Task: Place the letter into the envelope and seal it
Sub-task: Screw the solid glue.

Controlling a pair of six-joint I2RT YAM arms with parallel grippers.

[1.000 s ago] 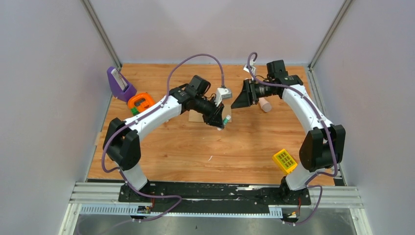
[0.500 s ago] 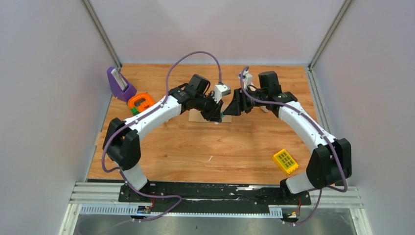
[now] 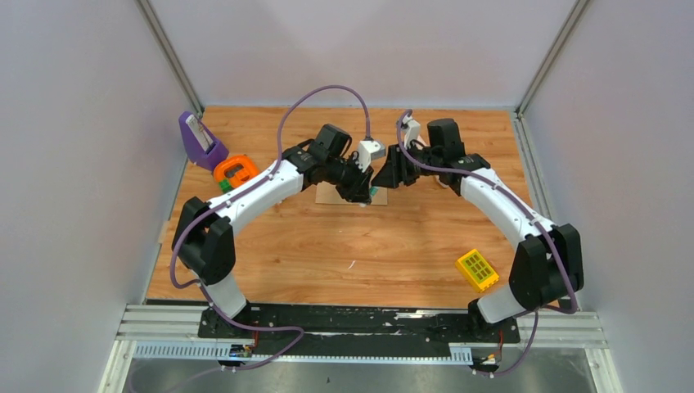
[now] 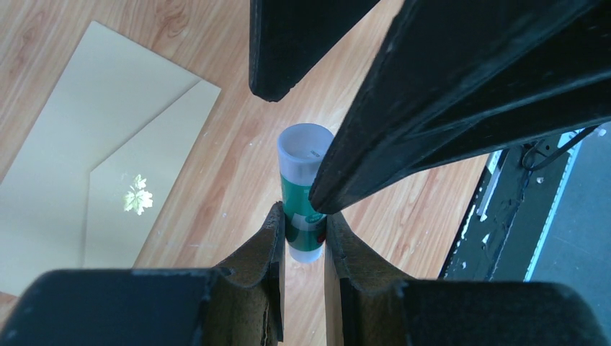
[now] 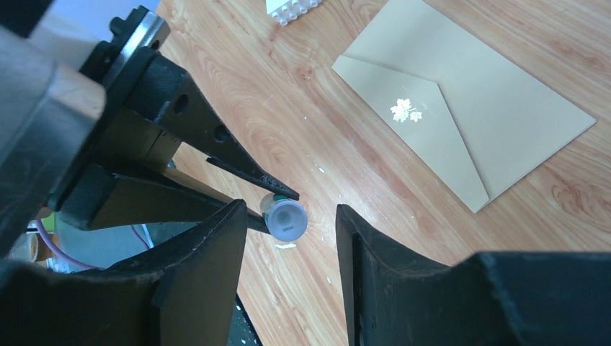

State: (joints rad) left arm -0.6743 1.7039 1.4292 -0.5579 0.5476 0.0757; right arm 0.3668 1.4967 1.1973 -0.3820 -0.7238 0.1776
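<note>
The tan envelope [image 3: 331,194] lies flat on the wooden table, its pointed flap folded down on the body with a small leaf mark on it; it also shows in the left wrist view [image 4: 94,137] and the right wrist view [image 5: 468,108]. The letter is not in view. My left gripper [image 3: 366,195] [image 4: 301,216] is shut on a green and white glue stick [image 4: 303,180] and holds it above the table, right of the envelope. My right gripper [image 3: 383,176] [image 5: 290,209] is open, its jaws on either side of the stick's white cap [image 5: 286,218] without touching it.
A purple holder [image 3: 200,141] and an orange object [image 3: 235,170] sit at the far left. A yellow block [image 3: 477,270] lies near the right arm's base. A white studded piece [image 5: 292,7] lies beyond the envelope. The two wrists are close together at mid-table.
My right arm has moved a little, narrowing its open jaws around the glue stick's cap. My left gripper, still holding the stick, has pulled back a little towards the envelope.
</note>
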